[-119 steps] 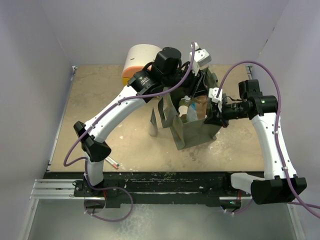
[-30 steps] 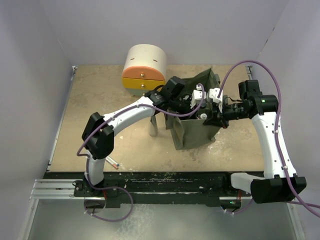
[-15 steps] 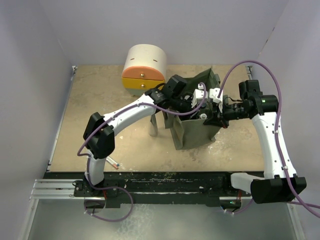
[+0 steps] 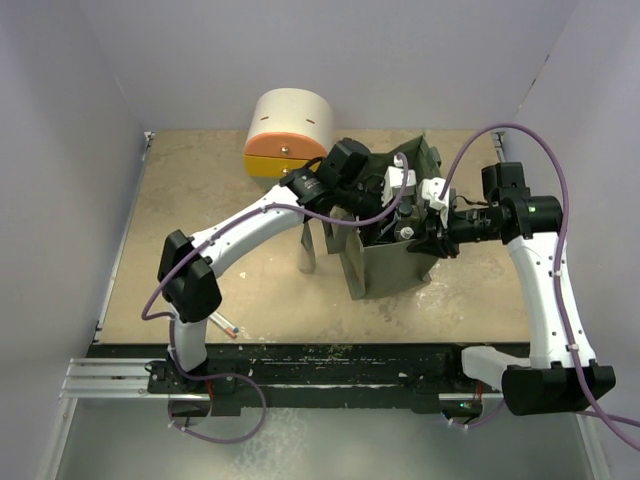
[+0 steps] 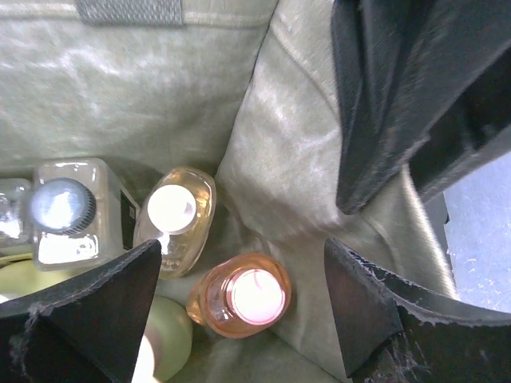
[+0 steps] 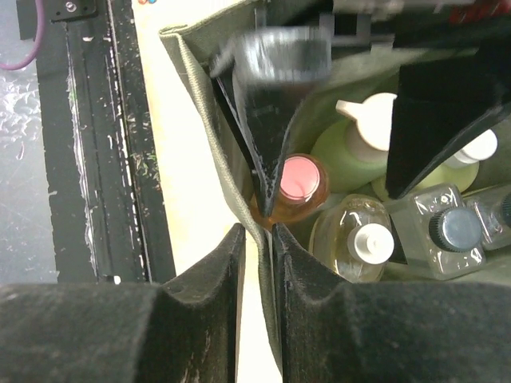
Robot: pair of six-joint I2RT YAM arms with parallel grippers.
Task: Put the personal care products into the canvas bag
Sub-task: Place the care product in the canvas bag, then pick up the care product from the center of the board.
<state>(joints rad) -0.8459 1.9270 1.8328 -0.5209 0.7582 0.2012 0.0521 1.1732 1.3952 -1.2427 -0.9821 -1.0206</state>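
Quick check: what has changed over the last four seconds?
The left gripper came down from high above the canvas bag into its mouth and now hangs open over the orange pink-capped bottle, which stands free inside. The right gripper has opened slightly around the bag's rim; the bag, the slim grey bottle beside it and the drawer unit have not moved.

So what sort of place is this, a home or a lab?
Probably a robot test cell: plain white walls box in one table, and two arms are bolted to a rail at its near edge.
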